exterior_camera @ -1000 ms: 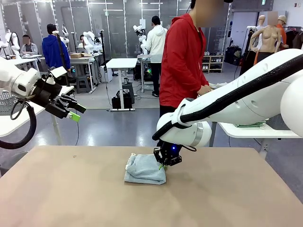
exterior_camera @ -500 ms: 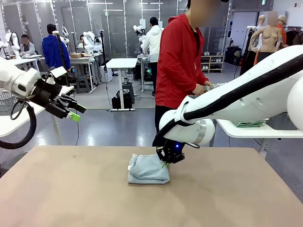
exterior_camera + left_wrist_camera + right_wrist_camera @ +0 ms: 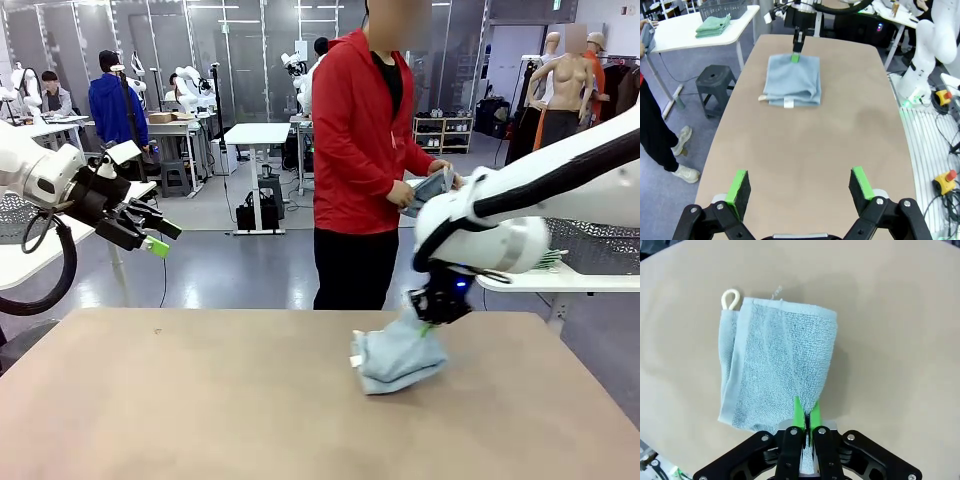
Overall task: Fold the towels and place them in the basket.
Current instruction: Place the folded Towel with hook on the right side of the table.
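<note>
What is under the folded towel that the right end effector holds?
The tan table shows around and below the towel, which is pinched at one edge by the right end effector. The spot directly beneath the cloth is covered.

Folded pale blue terry towel (image 3: pixel 398 357), one corner pinched up

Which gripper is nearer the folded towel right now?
Right. The right gripper is shut on an edge of the towel; the left gripper is open, raised far off to the left.
</note>
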Motion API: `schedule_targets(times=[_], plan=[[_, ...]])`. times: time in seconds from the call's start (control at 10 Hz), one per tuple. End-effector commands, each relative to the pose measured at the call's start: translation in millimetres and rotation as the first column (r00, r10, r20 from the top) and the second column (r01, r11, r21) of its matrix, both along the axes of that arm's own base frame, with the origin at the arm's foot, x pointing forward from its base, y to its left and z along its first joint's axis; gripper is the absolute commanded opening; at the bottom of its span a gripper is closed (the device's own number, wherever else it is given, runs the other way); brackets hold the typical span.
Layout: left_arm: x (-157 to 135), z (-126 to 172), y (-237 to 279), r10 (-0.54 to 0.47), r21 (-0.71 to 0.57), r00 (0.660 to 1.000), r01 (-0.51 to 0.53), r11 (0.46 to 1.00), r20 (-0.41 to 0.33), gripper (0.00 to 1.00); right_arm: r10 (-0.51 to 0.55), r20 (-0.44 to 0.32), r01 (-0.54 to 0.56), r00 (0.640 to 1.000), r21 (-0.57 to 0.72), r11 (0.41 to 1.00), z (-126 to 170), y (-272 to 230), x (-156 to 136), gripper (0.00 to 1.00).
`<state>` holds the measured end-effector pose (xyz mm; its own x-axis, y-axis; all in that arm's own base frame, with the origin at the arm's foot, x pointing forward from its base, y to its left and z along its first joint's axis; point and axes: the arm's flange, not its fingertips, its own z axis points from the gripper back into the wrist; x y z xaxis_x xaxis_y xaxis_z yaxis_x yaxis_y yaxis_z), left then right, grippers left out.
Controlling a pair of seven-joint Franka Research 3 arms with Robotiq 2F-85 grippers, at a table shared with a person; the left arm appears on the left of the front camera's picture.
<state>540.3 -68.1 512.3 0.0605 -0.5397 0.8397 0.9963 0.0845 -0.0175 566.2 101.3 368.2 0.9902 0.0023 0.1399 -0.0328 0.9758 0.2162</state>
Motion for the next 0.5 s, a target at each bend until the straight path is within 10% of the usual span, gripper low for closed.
schedule_targets(times=[0.0,0.4], plan=[[0.5,0.2,-0.9,0.006,0.003,1.0,-0.006,1.0,0.006,1.0,-0.008,-0.019,0.007,1.0,-0.041,0.999,-3.1,-55.6,6.1,0.04],[0.5,0.2,-0.9,0.006,0.003,1.0,-0.006,1.0,0.006,1.0,0.062,-0.067,-0.066,0.996,-0.068,0.995,-4.5,-149.9,28.9,0.04]])
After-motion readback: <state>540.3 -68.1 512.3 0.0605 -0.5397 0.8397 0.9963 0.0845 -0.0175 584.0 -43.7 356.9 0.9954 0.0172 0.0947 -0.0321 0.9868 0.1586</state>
